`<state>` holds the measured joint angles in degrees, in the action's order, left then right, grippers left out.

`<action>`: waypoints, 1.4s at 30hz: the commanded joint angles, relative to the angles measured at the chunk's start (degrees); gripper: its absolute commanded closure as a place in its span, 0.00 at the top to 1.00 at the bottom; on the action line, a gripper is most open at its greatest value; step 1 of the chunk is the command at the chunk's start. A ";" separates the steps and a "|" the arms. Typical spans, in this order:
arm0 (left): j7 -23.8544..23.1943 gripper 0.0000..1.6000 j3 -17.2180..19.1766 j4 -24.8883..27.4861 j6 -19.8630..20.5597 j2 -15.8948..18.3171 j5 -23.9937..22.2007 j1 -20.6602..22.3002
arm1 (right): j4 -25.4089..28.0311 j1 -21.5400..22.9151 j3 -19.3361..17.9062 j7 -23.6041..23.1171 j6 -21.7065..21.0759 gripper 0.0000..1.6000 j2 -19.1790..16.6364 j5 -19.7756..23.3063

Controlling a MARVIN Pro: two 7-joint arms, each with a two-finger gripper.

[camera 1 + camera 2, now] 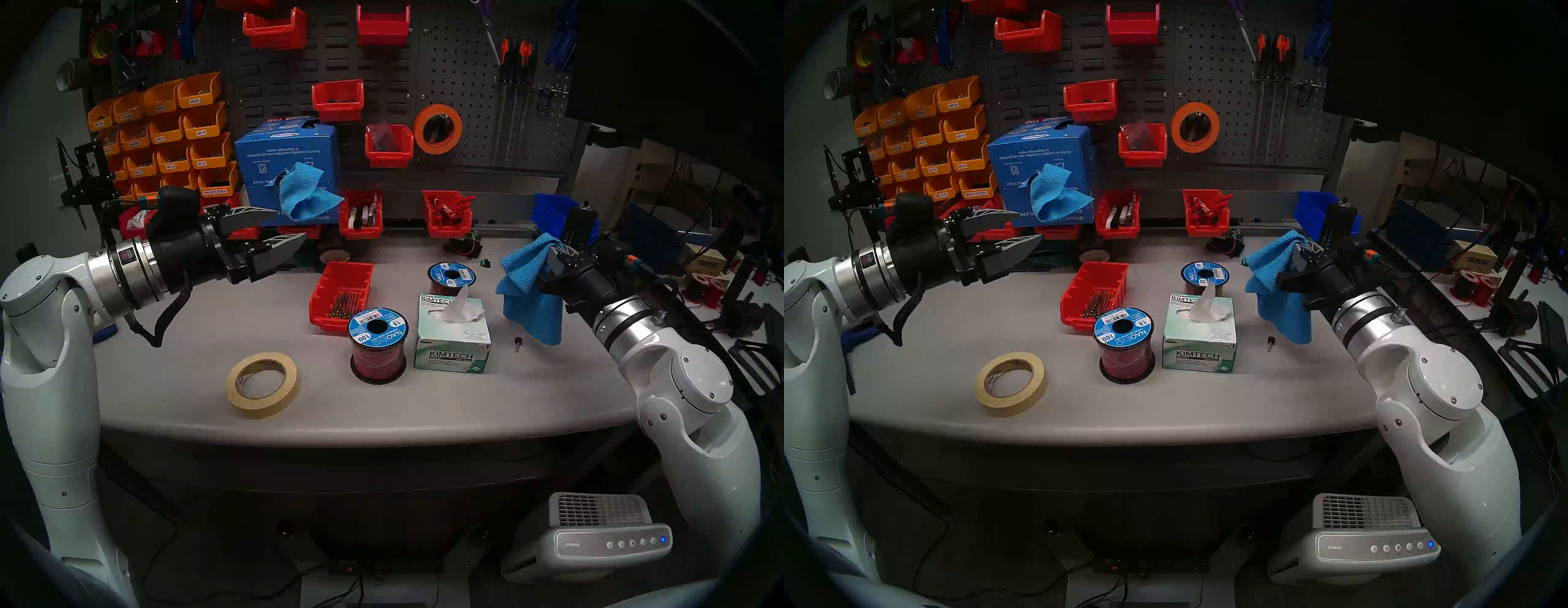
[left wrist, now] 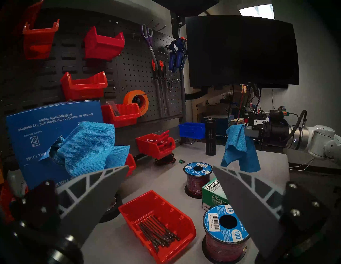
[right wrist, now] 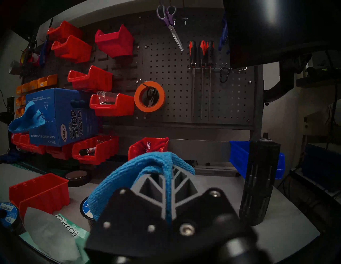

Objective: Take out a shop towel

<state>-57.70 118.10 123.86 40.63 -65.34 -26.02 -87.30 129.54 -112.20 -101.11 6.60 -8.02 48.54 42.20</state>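
At the right side of the surface (image 1: 169, 382): you have the right tool (image 1: 553, 265) clamped shut on a shop towel (image 1: 530, 297), which hangs limp from its fingers above the grey top, clear of it.
Right tool close up: in the right wrist view you see the blue cloth (image 3: 140, 169) pinched between the two grey fingers (image 3: 151, 186) and draped over their tips.
Blue carton (image 1: 288, 170): it stands upside down at the back left, against the pegboard, well apart from the held towel.
Second towel (image 1: 303, 195): it spills crumpled out of the carton's torn front opening.
Left tool (image 1: 275, 231): your left tool hovers level with its jaws spread wide and nothing between them, just beside the carton and the cloth hanging from it.
Kimtech box (image 1: 452, 335): it sits mid-surface with a white tissue poking up, left of the held towel.
Wire spool (image 1: 377, 344): it stands touching or just beside the Kimtech box.
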 commanded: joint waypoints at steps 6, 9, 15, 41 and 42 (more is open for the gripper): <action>2.53 1.00 0.62 2.45 0.67 -2.69 -0.56 0.51 | -4.66 7.84 2.88 -2.54 2.52 0.00 -2.74 2.53; 2.71 1.00 0.57 2.88 0.70 -2.92 -0.42 -0.03 | -4.71 8.30 3.55 -2.95 2.34 0.31 -2.72 5.23; 3.36 1.00 0.50 2.20 0.39 -2.77 0.31 -0.47 | -3.96 14.09 4.42 -3.92 -2.46 1.00 -0.61 13.79; 4.46 1.00 -0.39 0.83 -0.50 -2.77 0.94 -1.31 | -6.43 23.12 -7.87 0.67 -25.59 0.00 -12.56 37.25; 4.56 1.00 -0.46 0.67 -0.58 -2.75 1.05 -1.35 | -7.33 24.39 -7.06 0.86 -26.67 0.00 -13.75 38.58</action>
<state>-53.16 117.78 124.46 40.82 -68.26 -25.13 -89.23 123.28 -93.97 -107.48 7.05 -30.87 40.79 75.25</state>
